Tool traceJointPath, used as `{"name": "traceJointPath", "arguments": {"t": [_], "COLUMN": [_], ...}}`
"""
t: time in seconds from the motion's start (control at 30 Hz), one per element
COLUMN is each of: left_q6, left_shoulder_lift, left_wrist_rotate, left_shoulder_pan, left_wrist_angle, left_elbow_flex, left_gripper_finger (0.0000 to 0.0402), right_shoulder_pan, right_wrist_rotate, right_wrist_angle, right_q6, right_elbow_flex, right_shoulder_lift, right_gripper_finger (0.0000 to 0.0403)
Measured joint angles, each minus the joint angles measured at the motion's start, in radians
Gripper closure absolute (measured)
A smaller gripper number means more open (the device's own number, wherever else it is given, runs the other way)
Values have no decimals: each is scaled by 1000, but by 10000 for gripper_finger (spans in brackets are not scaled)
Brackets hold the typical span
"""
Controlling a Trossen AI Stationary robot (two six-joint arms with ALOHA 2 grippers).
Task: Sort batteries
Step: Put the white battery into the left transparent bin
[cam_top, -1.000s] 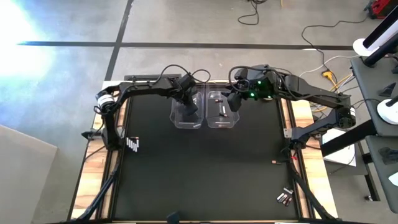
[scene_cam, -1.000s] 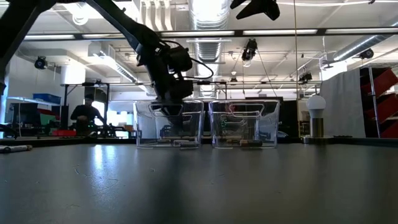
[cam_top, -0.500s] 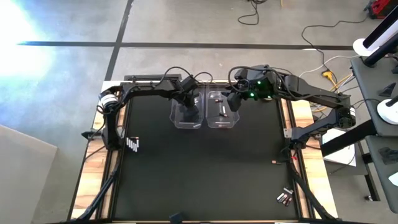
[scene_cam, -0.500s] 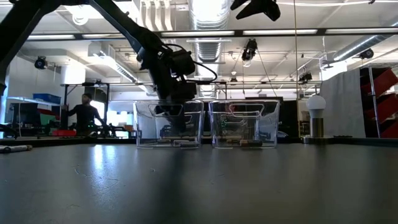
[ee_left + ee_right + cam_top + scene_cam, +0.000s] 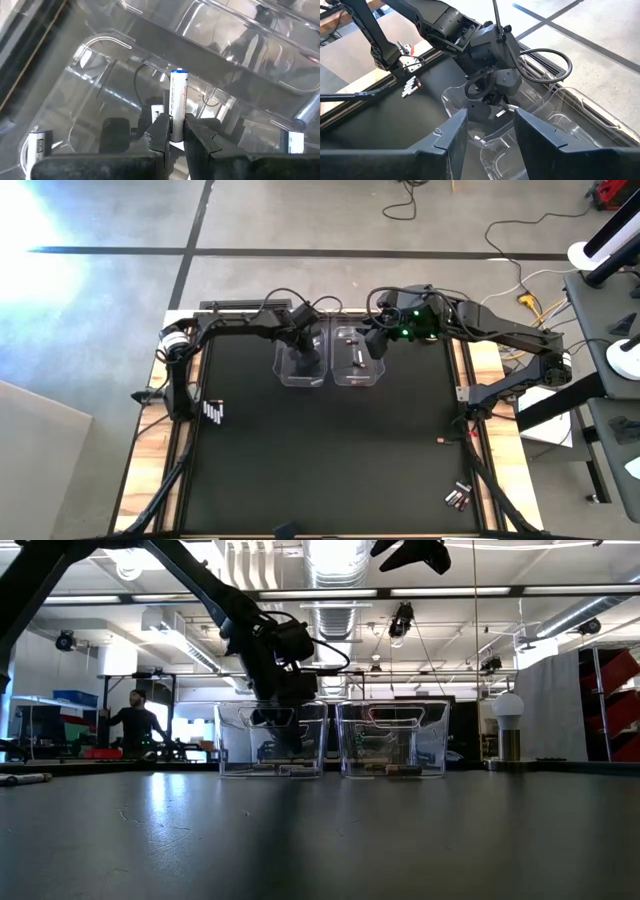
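Observation:
Two clear bins stand side by side at the table's far middle, the left bin (image 5: 296, 370) and the right bin (image 5: 357, 368). My left gripper (image 5: 176, 131) reaches down into the left bin (image 5: 270, 740), shut on a silvery-white battery (image 5: 178, 97) with a blue end. A few more cells (image 5: 156, 111) lie on that bin's floor. My right gripper (image 5: 492, 135) is open and hovers beside the right bin's far right corner (image 5: 375, 342). Loose batteries lie by the left edge (image 5: 213, 412) and near the right near corner (image 5: 458, 497). My left gripper pinches the silvery-white battery between its two fingers (image 5: 161, 131), at the end away from the blue cap (image 5: 177, 122). The fingers come from above, pointing down into the left bin, and lie along the cell. Its blue end (image 5: 178, 73) sticks out beyond the fingertips toward the bin's floor.
A single small cell (image 5: 444, 439) lies near the table's right edge. A white ball on a stand (image 5: 510, 725) shows beyond the right bin. A person (image 5: 132, 725) stands in the room behind. The black mat (image 5: 330, 460) between the bins and the near edge holds nothing.
My left gripper has shifted a little toward the table's right above the left bin, staying shut on the battery. My right arm has kept still.

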Motion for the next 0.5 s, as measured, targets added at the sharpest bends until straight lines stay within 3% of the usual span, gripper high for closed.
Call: {"name": "traceJointPath", "arguments": {"t": [0.5], "left_q6": [-1], "left_shoulder_lift": [74], "left_wrist_rotate": [1], "left_shoulder_pan": [-12], "left_wrist_angle": [19], "left_elbow_flex": [0], "left_gripper_finger": [381], "right_shoulder_pan": [0], "right_wrist_rotate": [0], "right_wrist_angle": [2], "right_q6": [15], "right_elbow_flex": [0], "right_shoulder_lift": [0], "right_gripper_finger": [256]}}
